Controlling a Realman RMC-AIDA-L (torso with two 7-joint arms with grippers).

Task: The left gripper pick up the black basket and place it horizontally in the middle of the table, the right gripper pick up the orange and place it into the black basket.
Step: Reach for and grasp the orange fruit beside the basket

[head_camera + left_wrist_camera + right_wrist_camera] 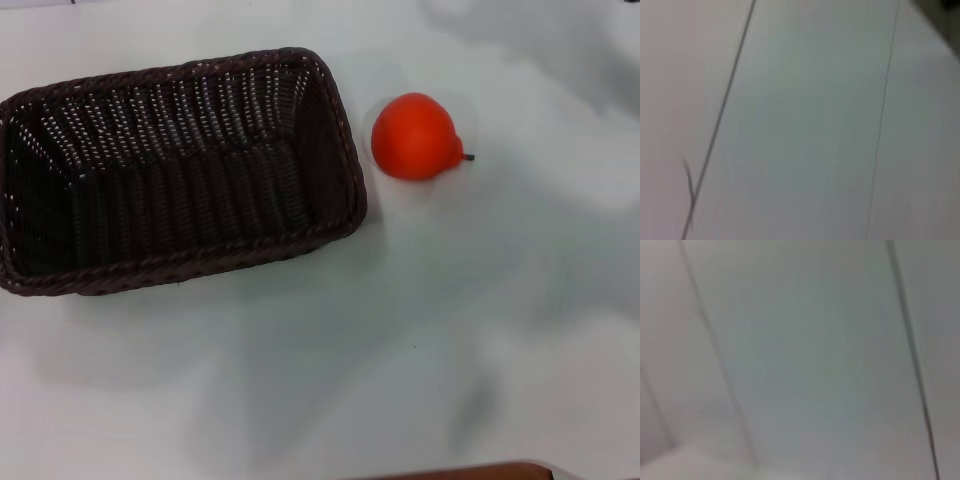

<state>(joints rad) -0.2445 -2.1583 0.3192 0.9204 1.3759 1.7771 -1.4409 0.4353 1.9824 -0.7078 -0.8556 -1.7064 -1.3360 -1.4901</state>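
Basket [180, 170] sits upright on table [420, 320]; orange [415, 136] lies just beside it. Neither gripper visible; left part open, right fully open.

The head camera looks steeply down from above on the plain white table [420, 330], quite near, with the dark woven wicker basket [180, 170] at left. Both wrist cameras face only pale blurred surfaces with thin dark lines, sharing nothing recognisable with it.

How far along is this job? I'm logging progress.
Possibly done: the black basket lies lengthwise, left of the table's middle. In hand: nothing; neither gripper is in view. Left: the orange sits on the table beside the basket, not in it.
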